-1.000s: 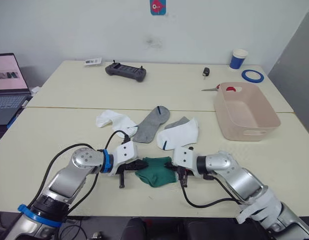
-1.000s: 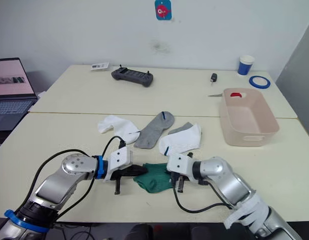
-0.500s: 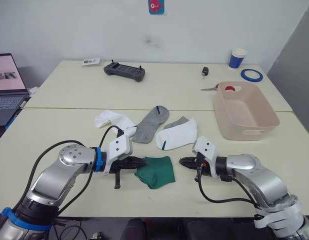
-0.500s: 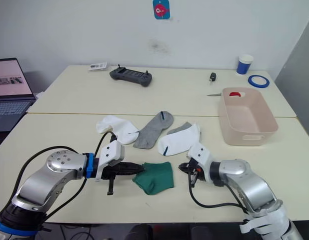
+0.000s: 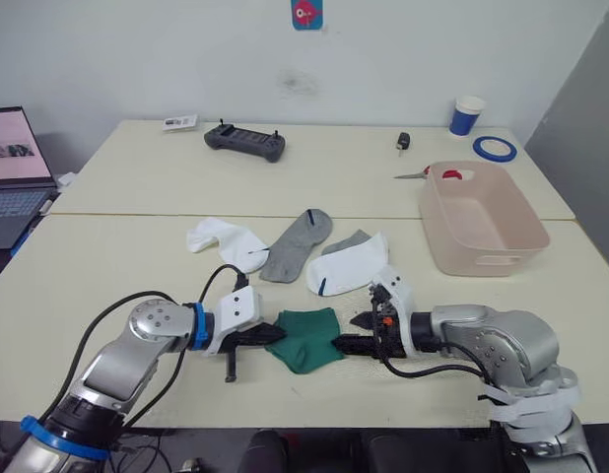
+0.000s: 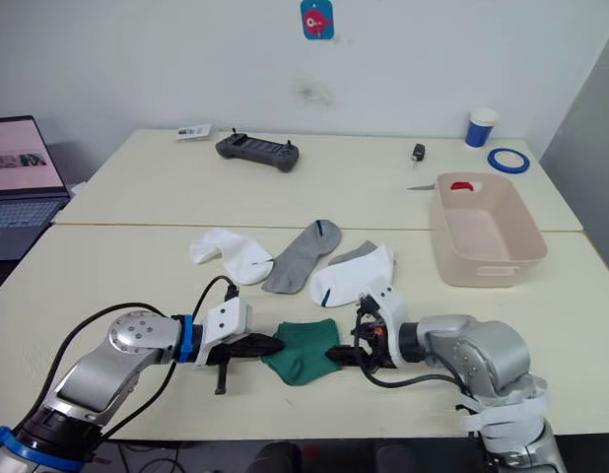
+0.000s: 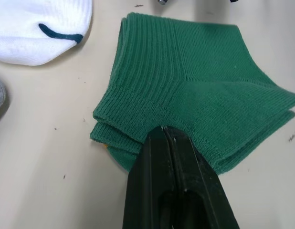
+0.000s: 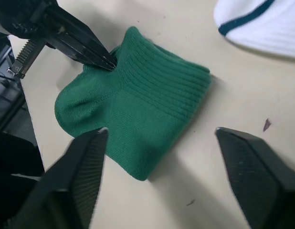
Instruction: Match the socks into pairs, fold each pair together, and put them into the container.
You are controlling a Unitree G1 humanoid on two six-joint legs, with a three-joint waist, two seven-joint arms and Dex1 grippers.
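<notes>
Two dark green socks (image 5: 306, 338) lie folded together near the table's front edge. My left gripper (image 5: 275, 335) is shut, its fingertips (image 7: 163, 131) resting on the pair's left edge. From the right, my right gripper (image 8: 161, 131) stands open beside the green pair's right edge, holding nothing. Behind them lie a white sock (image 5: 226, 239), a grey sock (image 5: 298, 243) and another white sock (image 5: 349, 264) lying over a second grey sock (image 5: 352, 238). The pink-beige container (image 5: 487, 261) stands at the right with nothing inside.
On the far table are a black controller (image 5: 245, 141), a key fob (image 5: 404, 142), scissors (image 5: 413, 176), a blue-white paper cup (image 5: 467, 115) and a blue tape roll (image 5: 495, 148). A laptop (image 5: 9, 172) sits at the far left.
My right gripper, shut at the green socks a second ago, drew away to the right, then came back to their right edge and opened. The left gripper stayed at the left edge.
</notes>
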